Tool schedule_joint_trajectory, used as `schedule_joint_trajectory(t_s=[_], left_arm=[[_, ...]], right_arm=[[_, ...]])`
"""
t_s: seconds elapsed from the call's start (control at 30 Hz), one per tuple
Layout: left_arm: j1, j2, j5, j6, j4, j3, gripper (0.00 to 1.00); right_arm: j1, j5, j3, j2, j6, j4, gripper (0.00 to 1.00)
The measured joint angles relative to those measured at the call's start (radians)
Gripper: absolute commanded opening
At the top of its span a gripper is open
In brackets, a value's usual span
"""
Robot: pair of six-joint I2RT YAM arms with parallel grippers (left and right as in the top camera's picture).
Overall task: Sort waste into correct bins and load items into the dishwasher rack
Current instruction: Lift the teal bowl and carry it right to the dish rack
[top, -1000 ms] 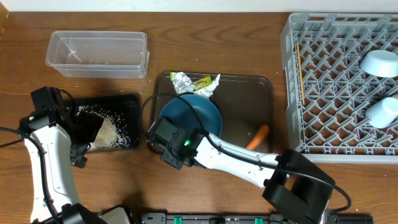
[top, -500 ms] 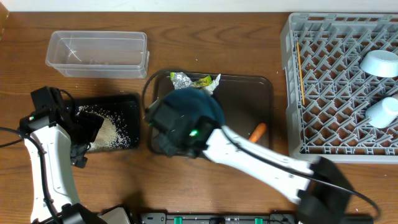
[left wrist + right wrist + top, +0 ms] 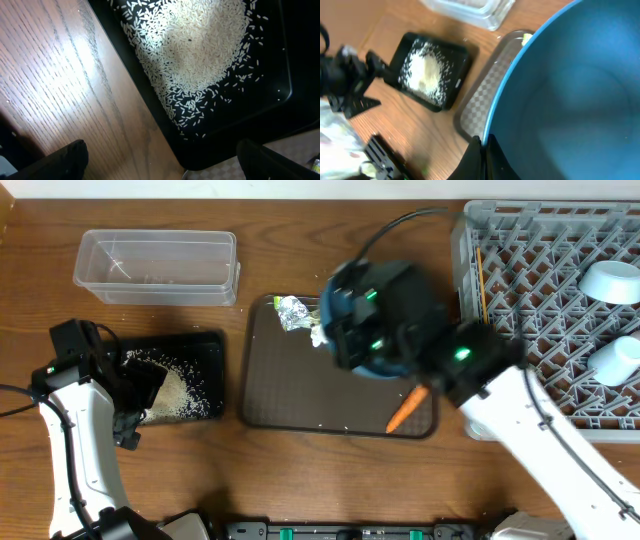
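Two arms are at the table. The right gripper (image 3: 482, 147) is pinched tight on the rim of the dark-blue bowl (image 3: 570, 90), held above the brown tray (image 3: 300, 380) toward its 1 o'clock corner. The left gripper (image 3: 160, 160) is spread wide and holds nothing, over the black tray (image 3: 280, 120) at 9 o'clock, where rice (image 3: 200, 45) lies heaped. A carrot (image 3: 405, 410) lies at the brown tray's 5 o'clock and foil (image 3: 292, 310) at its 11. The rack (image 3: 540, 310) at 3 o'clock holds chopsticks (image 3: 482, 290), a small bowl (image 3: 610, 280) and a cup (image 3: 615, 360).
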Motion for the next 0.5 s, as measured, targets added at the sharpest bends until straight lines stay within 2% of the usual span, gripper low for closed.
schedule_joint_trajectory(t_s=[0.27, 0.5], left_arm=[[0.000, 0.000, 0.000, 0.000, 0.000, 0.000, 0.98], [0.000, 0.000, 0.000, 0.000, 0.000, 0.000, 0.98]], right_arm=[[-0.314, -0.220, 0.000, 0.000, -0.017, -0.028, 0.01], [-0.542, -0.304, 0.000, 0.000, -0.030, -0.027, 0.01]])
